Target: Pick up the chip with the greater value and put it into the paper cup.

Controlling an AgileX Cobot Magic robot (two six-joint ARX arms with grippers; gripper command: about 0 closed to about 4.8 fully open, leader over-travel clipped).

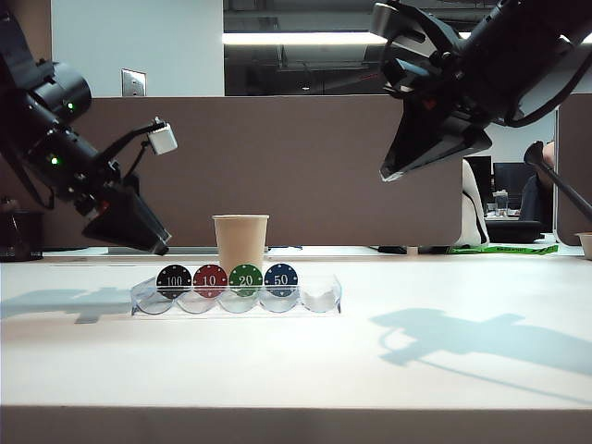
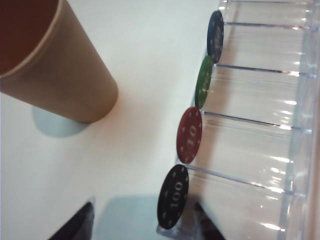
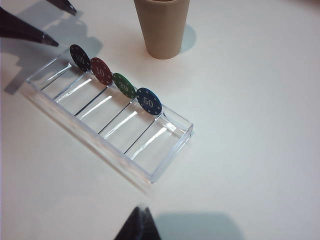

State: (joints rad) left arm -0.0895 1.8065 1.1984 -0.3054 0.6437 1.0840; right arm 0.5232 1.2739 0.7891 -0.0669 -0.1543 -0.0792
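The black "100" chip (image 1: 174, 280) (image 2: 173, 196) (image 3: 79, 57) stands on edge at the left end of a clear tray (image 1: 319, 298). Red "10" (image 1: 210, 280), green "20" (image 1: 245, 279) and blue "50" (image 1: 281, 279) chips stand in a row beside it. The beige paper cup (image 1: 240, 242) (image 2: 60, 70) (image 3: 161, 27) stands upright just behind the tray. My left gripper (image 1: 159, 245) (image 2: 142, 227) hangs open above and left of the black chip, which sits close to one of its fingers (image 2: 206, 225) without touching it. My right gripper (image 1: 387, 174) (image 3: 139, 225) is shut and empty, high at the right.
The tray's rightmost slot (image 3: 160, 145) holds no chip. A brown partition (image 1: 370, 166) runs behind the table. The table's near edge (image 1: 296, 407) crosses the bottom of the exterior view.
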